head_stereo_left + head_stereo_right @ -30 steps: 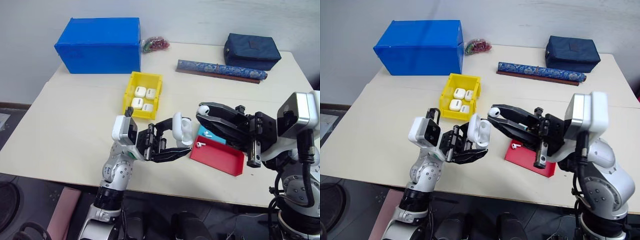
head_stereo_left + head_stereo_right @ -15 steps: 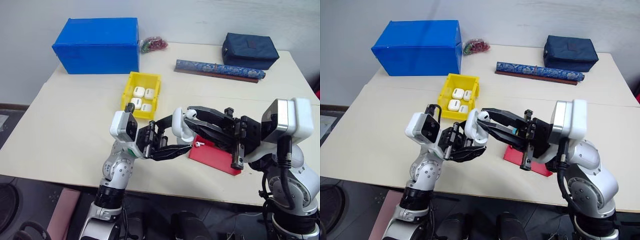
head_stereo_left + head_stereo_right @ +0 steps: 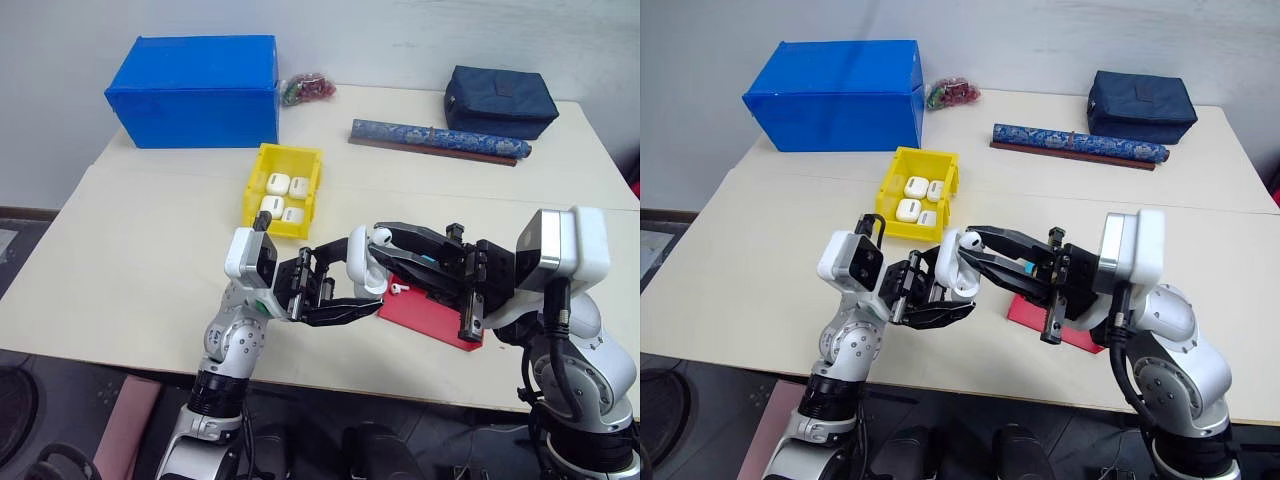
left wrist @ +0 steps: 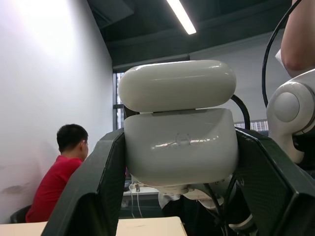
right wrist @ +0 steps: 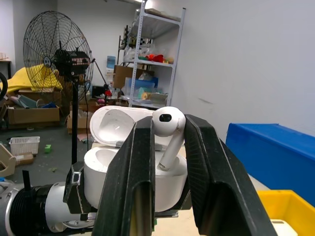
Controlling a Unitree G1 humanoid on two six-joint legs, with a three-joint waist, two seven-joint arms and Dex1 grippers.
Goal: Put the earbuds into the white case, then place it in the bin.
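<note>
Over the near edge of the worktop (image 3: 140, 290), the left end effector (image 3: 352, 291) is clamped on the white case (image 3: 362, 265), lid swung open, held above the surface. The right end effector (image 3: 381, 240) pinches one earbud (image 5: 168, 129) between its two black fingers (image 5: 135, 177), with the stem reaching down into the open case. A second ago this end effector stood close beside the case, to its right; it has since come leftward and lower until its tips are over the case mouth. The left end effector and case have kept their place.

Just behind and to the right of the case, the red and cyan tray (image 3: 432, 315) lies on the worktop with two other earbuds (image 3: 399, 288) resting in it, as before.

Farther back, the yellow bin (image 3: 285, 189) holds four white cases (image 3: 284, 196). Behind it stand the large blue box (image 3: 195, 90) and a small bag of red and green items (image 3: 310, 88); to the right lie a long patterned blue roll (image 3: 440, 139) and a dark blue pouch (image 3: 500, 101).

The right wrist view shows the case's hollow lid and the earbud's dark grille, which the head views leave too small to read. The left wrist view shows the case's hinge side clamped between the fingers (image 4: 88, 196), and a seated person in a red shirt (image 4: 54, 177) in the room beyond.
</note>
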